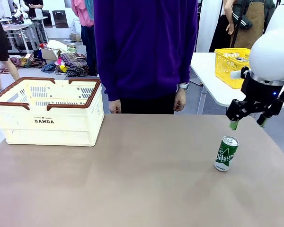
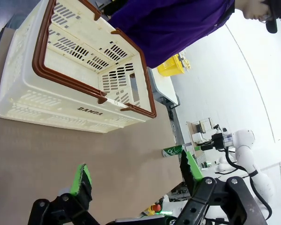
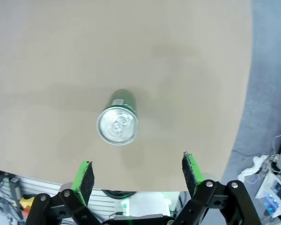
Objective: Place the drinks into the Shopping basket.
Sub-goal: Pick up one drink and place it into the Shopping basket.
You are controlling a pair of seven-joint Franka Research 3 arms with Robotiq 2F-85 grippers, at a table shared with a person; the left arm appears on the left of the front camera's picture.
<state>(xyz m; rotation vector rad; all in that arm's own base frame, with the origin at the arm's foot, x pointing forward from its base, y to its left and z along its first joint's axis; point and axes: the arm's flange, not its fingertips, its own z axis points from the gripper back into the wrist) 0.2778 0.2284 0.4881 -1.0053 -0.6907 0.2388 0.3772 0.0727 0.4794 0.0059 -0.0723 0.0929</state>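
The right jaws are hanging apart at right of frame, above the upright green can standing lower right on the surface; the left jaws are gaping too. The Shopping basket is sitting upper left. Descending off-centre risks knocking the can over.

The slim green metal can shows only part of its white lettering; the rest curves out of sight. Behind the can, the white right arm covers part of the yellow mesh basket. Far left of the can, the cream plastic basket hides its floor behind its near wall.
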